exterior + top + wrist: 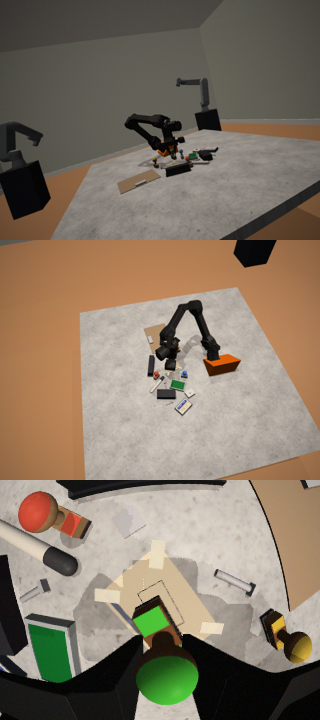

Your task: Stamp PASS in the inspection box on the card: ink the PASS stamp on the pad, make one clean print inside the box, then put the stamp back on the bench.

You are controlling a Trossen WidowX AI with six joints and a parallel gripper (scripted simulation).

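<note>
My gripper (pixel 163 642) (pixel 172 155) is shut on the green-knobbed stamp (pixel 167 680) (pixel 172 150). The stamp hangs upright above the card; its base has a bright green patch. The beige card (pixel 131 584) (pixel 177 367) is taped at its corners. The thin box outline (pixel 172 601) is partly hidden by the stamp's base in the wrist view; the part that shows bears no print. The stamp's underside is hidden. The green pad (pixel 50 650) (pixel 177 385) (pixel 192 155) lies open beside the card.
The red stamp (pixel 37 512) (pixel 156 373), yellow stamp (pixel 297 646) (pixel 154 160) and blue stamp (pixel 184 372) (pixel 180 151) stand around the card. A marker (pixel 156 385), two black blocks (pixel 150 365) (pixel 166 394), a brown board (pixel 155 331), a labelled case (pixel 183 406) and several screws lie nearby.
</note>
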